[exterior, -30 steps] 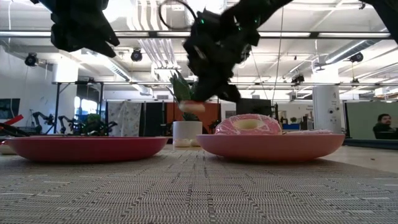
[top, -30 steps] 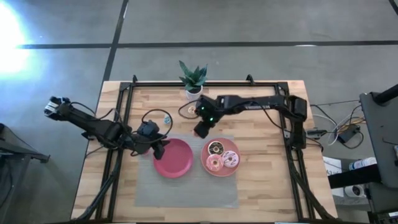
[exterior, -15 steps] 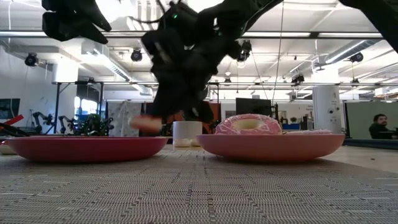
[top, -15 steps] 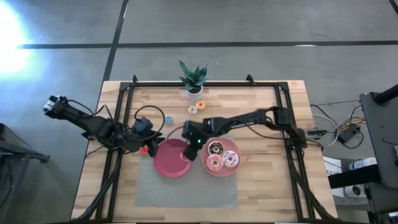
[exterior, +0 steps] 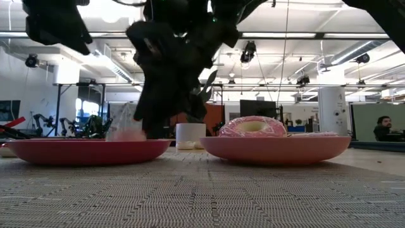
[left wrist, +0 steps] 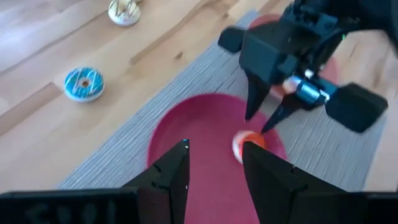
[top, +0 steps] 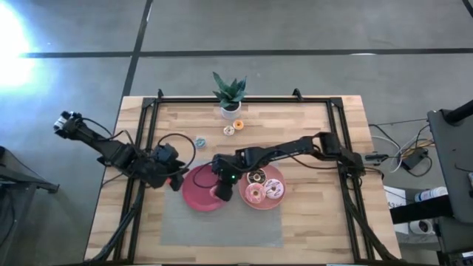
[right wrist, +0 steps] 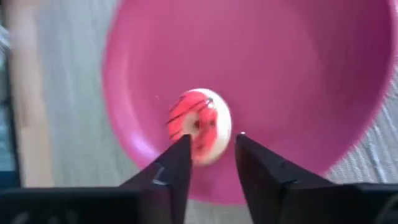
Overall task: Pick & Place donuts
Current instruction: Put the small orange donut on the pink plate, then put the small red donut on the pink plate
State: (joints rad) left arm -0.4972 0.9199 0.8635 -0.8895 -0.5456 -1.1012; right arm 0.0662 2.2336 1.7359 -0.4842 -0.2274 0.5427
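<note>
A tiny red donut lies in the left pink-red plate, also seen in the left wrist view. My right gripper hangs open just above it, its fingers pointing down on either side. My left gripper is open and empty at the plate's left rim. The chocolate, pink and lilac donuts lie on the right plate. The blue, cream and orange tiny donuts rest on the bare wood. My right gripper stands open over the red donut's near edge, coming from above. The donut rests on the plate's floor, and I cannot tell whether a fingertip touches it.
A potted plant stands at the table's far edge. A grey woven mat lies under both plates. Black frame rails run along the table's sides. A person sits in the room beyond.
My right gripper has swung from near the plant toward the table's near left, carrying the red donut, and has come down over the left plate. The donut is now at the plate's floor. My left gripper has drifted a little toward the table's left edge.
</note>
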